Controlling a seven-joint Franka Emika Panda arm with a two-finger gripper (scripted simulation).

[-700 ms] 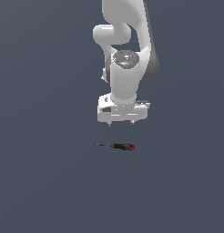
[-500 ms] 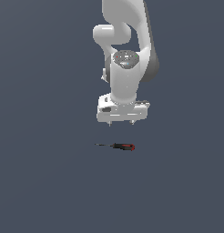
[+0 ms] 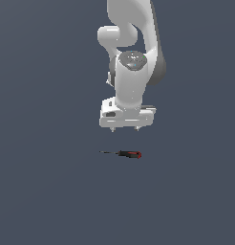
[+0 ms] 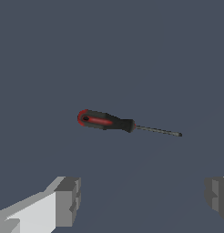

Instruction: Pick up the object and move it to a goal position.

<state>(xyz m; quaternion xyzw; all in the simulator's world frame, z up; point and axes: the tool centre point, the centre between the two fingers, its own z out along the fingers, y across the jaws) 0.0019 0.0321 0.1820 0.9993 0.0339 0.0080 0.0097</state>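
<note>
Screwdriver (image 3: pixel 125 153) flat, gripper (image 3: pixel 126 128) above, apart

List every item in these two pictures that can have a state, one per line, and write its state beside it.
Small screwdriver with black-and-red handle and thin dark metal shaft: lying flat on the grey surface, not held, touching nothing else.
White gripper: open, fingers spread wide, empty, above the screwdriver and clear of it.
White robot arm: pointing straight down over the screwdriver.
</note>
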